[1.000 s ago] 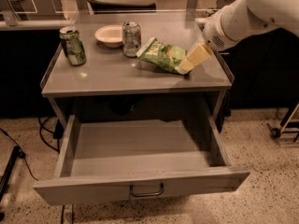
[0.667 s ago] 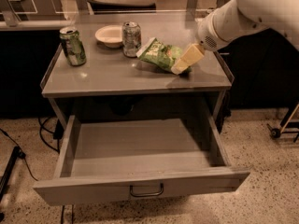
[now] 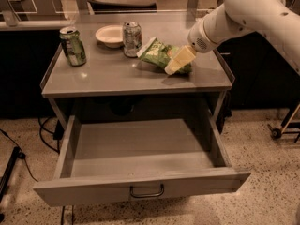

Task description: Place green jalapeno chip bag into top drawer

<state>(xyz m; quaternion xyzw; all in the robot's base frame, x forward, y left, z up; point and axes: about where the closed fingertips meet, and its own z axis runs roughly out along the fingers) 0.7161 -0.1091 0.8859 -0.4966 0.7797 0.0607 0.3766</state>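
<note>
The gripper point(image 3: 179, 61) overlaps the green jalapeno chip bag point(image 3: 157, 54) at 4 o'clock — gripper open, holding nothing — top drawer point(image 3: 140, 146) open.

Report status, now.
Gripper at green jalapeno chip bag, on tabletop. Top drawer pulled open below. Silver can close beside bag.
</note>
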